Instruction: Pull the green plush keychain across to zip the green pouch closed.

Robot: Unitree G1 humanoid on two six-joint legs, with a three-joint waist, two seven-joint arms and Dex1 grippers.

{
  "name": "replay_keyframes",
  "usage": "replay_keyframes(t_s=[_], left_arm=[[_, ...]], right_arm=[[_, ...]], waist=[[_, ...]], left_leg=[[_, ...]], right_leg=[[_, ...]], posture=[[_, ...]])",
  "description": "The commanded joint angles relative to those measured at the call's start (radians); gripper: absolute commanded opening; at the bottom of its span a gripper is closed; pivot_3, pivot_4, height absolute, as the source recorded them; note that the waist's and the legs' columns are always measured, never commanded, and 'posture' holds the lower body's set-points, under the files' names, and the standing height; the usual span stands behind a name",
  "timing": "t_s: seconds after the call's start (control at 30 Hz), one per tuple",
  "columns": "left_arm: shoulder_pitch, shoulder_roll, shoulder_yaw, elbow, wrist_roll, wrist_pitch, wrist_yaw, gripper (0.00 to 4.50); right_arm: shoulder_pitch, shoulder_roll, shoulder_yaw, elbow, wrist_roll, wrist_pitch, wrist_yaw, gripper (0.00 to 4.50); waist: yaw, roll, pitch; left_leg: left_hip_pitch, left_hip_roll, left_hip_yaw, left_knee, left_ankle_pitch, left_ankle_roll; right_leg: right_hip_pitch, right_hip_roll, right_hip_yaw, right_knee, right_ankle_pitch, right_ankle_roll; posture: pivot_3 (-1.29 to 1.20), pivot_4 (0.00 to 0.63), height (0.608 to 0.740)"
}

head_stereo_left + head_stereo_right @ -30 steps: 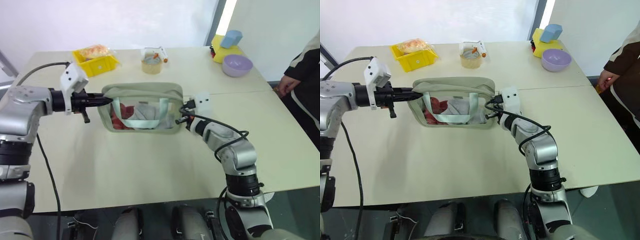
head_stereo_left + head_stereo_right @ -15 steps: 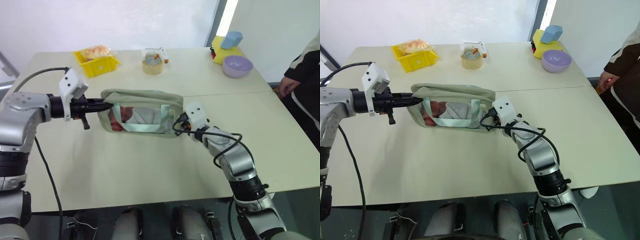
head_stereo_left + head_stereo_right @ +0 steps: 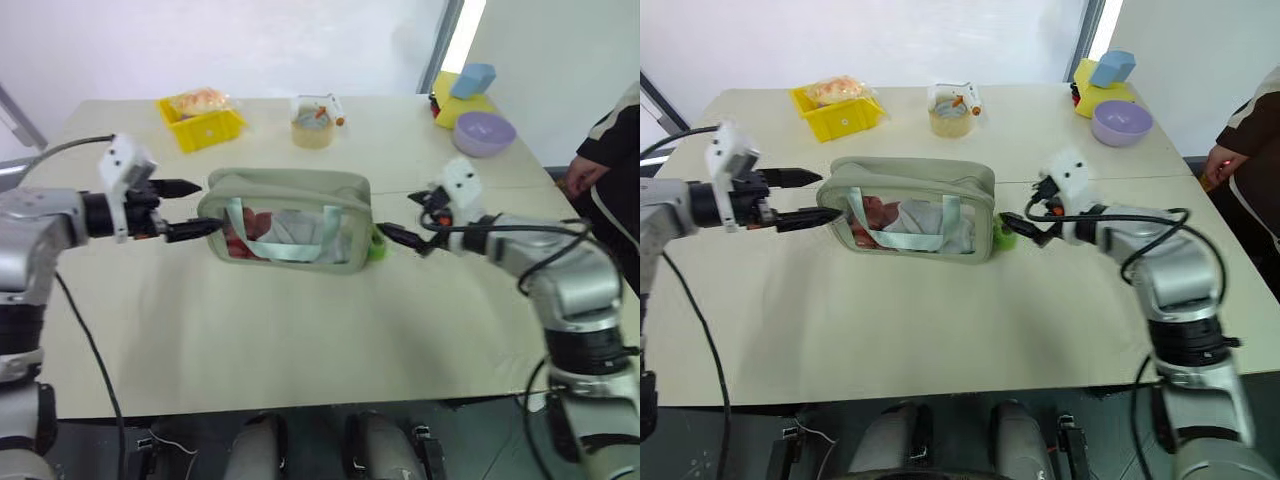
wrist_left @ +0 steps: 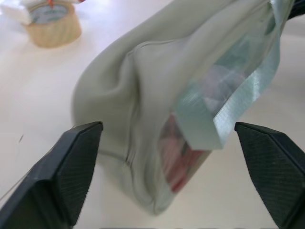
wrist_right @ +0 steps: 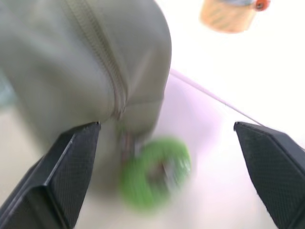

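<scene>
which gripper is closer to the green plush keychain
Right. The right gripper sits open just beside the green plush keychain; the left gripper is open at the green pouch's opposite end.

The green pouch [image 3: 288, 222] sits between both spread grippers, apparently zipped shut.

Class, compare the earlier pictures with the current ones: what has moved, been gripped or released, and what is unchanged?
Both claws have opened and let go. The right claw released the green plush keychain and drew back to the right; the left claw released the end of the green pouch, its fingers still either side of it. The pouch is zipped and stays on the table. The yellow bin and purple bowl are unchanged.
</scene>
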Motion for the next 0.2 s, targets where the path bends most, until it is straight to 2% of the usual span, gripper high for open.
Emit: replay_keyframes(t_s=[0.03, 0.1, 0.2], left_arm=[[0.065, 0.062, 0.085, -0.061, -0.022, 0.026, -0.007, 4.49], [0.117, 0.090, 0.143, -0.077, -0.041, 0.051, -0.009, 4.49], [0.159, 0.103, 0.187, -0.085, -0.054, 0.057, 0.002, 4.49]], right_arm=[[-0.021, -0.120, -0.047, -0.064, 0.118, 0.026, 0.188, 4.41], [-0.052, -0.188, -0.081, -0.099, 0.222, 0.098, 0.269, 4.41], [-0.083, -0.211, -0.107, -0.135, 0.312, 0.172, 0.276, 4.41]], waist=[[0.000, 0.001, 0.000], [0.001, 0.001, 0.001], [0.000, 0.001, 0.001]], left_leg=[[0.000, 0.000, 0.000, 0.000, 0.000, 0.000], [0.001, 0.001, 0.000, 0.000, 0.000, 0.001], [0.000, 0.002, 0.000, 0.000, 0.000, 0.001]], right_leg=[[0.000, 0.000, 0.000, 0.000, 0.000, 0.000], [0.000, 0.000, 0.000, -0.001, 0.000, 0.000], [0.000, -0.001, 0.000, -0.001, 0.000, 0.000]], posture=[[0.00, 0.150, 0.739], [0.00, 0.150, 0.739], [0.00, 0.150, 0.739]])
